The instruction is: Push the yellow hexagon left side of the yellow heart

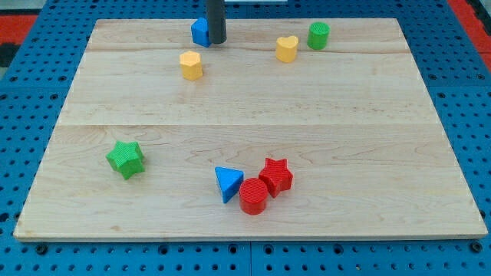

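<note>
The yellow hexagon (191, 65) lies on the wooden board in the upper left-middle part of the view. The yellow heart (287, 48) lies to its right and a little higher, well apart from it. My tip (217, 41) stands at the view's top, above and to the right of the yellow hexagon, not touching it. The tip is right beside a blue block (200, 31), against its right side.
A green cylinder (318, 35) sits just right of the yellow heart. A green star (125, 159) lies at lower left. A blue triangle (227, 184), a red cylinder (253, 195) and a red star (276, 176) cluster at bottom centre. The board's top edge (245, 20) is close behind the tip.
</note>
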